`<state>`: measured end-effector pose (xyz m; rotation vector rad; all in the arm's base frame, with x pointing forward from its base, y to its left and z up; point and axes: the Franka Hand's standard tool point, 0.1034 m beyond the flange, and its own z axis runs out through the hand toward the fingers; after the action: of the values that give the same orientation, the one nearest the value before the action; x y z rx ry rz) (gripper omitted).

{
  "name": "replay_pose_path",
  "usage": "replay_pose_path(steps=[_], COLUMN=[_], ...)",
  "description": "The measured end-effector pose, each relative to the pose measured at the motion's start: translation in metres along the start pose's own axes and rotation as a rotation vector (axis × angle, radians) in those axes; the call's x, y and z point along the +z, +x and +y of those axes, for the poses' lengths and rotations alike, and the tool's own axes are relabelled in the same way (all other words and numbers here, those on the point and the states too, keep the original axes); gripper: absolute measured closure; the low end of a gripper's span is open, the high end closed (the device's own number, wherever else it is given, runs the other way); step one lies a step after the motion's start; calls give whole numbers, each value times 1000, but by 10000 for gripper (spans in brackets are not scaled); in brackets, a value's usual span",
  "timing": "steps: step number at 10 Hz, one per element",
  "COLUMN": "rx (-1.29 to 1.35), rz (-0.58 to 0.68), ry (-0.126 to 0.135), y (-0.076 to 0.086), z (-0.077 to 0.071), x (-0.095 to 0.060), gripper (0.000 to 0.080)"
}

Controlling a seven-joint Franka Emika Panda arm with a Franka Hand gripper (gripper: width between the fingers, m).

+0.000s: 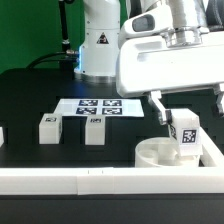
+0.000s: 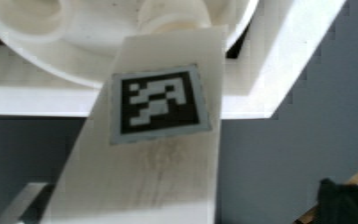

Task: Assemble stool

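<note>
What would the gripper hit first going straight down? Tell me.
Probably the white round plastic disc seat: the open gripper points down astride the tagged white block leg standing on it. Depth is unclear.

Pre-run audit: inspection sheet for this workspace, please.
Surface: black table, long white bar edging along it.
Job's things: white plastic round disc seat; white rectangular tagged block leg tilted at the seat; second leg and third leg standing free.
Clutter: flat white marker board; white piece cut off at the exterior view's left edge, unidentified.
Grippers: pincer open, straddling the tilted leg.
Cables: dark cable beside the white arm base.
Surroundings: green backdrop.
</note>
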<state>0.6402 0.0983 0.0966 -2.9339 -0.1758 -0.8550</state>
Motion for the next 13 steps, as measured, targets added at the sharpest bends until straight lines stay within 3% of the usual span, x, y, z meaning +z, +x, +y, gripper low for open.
replay_pose_path(steps=[4, 10, 11, 13], rx=[-31, -69, -66, -56], rz=[-9, -81, -176, -387], ry=[-11, -2, 12, 53], y=[19, 14, 8, 11], z=[12, 13, 13, 8], x=[-19, -15, -14, -17], gripper=[151, 151, 151, 151])
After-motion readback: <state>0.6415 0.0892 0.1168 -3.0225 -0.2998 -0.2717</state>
